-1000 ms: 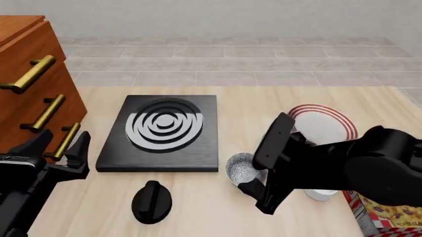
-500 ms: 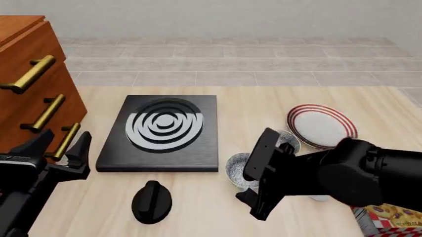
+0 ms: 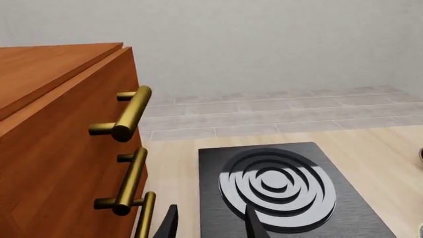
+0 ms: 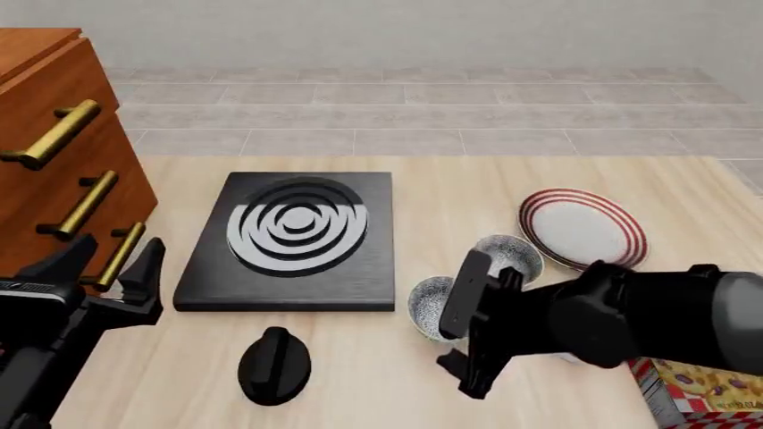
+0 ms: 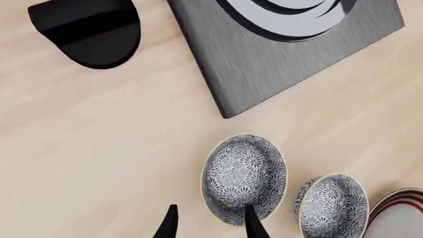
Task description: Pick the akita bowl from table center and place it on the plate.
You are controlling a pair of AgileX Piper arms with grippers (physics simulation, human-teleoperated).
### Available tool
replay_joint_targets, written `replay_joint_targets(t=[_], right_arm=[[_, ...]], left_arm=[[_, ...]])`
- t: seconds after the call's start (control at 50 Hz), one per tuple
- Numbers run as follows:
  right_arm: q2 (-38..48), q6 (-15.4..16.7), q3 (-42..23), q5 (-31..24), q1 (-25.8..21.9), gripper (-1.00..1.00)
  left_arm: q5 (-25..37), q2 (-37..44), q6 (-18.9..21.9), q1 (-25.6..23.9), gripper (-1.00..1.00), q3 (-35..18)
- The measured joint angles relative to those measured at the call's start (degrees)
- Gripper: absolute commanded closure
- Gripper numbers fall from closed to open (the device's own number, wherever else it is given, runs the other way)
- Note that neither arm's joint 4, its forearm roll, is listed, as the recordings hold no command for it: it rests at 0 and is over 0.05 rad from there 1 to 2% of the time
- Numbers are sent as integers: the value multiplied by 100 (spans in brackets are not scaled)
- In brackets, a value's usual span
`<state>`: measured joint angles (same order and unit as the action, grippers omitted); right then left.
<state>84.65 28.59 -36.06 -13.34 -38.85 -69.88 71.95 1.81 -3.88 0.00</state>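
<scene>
left gripper (image 4: 110, 259) parked by the drawers (image 4: 48, 170), jaws spread, nothing held | akita bowl (image 4: 430, 307) is seen at table (image 4: 357, 375) centre, just right of the hob (image 4: 292, 239), its look-alike beside it | right gripper (image 5: 208, 225) is poised over the bowl's near rim (nearer arm), jaws parted, empty | plate (image 4: 584, 228) lies far right
</scene>
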Motion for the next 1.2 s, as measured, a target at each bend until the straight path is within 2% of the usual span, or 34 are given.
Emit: replay_joint_targets(t=[0.2,0.62,0.96,0.98,1.2], right_arm=[[387,206,19,272,115,-100],[1015,206,-71,605,64,-100],[1050,395,-81,659,116,-100],[1041,391,-83,673,130,100],[715,441,-196,596,182,100]], left_arm=[[0,-1,8,-4,-100,0],[-1,6,19,-18,-100,0],[-1,15,21,-28,-100,0],[-1,16,22,-28,-100,0],[-2,33,55,-47,-100,0]])
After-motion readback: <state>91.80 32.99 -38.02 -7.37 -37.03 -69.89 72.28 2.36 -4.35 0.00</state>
